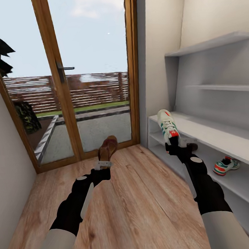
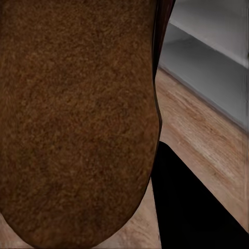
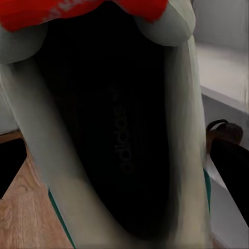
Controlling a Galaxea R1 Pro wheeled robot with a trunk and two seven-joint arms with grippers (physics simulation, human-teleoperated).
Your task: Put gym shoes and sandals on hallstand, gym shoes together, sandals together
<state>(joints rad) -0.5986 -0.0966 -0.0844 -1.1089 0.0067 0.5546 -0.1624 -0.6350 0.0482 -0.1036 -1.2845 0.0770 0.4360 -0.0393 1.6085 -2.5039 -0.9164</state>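
Left claw (image 1: pixel 104 164) is clamped on a sandal (image 1: pixel 107 148); right claw (image 1: pixel 173 145) is clamped on a gym shoe (image 1: pixel 167 126).

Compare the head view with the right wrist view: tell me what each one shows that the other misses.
Head view alone: the left gripper holding a brown sandal above the wood floor, the glass door, and a second sneaker lying on a lower shelf of the white shoe rack.

Right wrist view alone: the dark inside of the held sneaker, with lettering on its insole.

Both: that sneaker with its red tongue, held in the right gripper, the rack and the floor.
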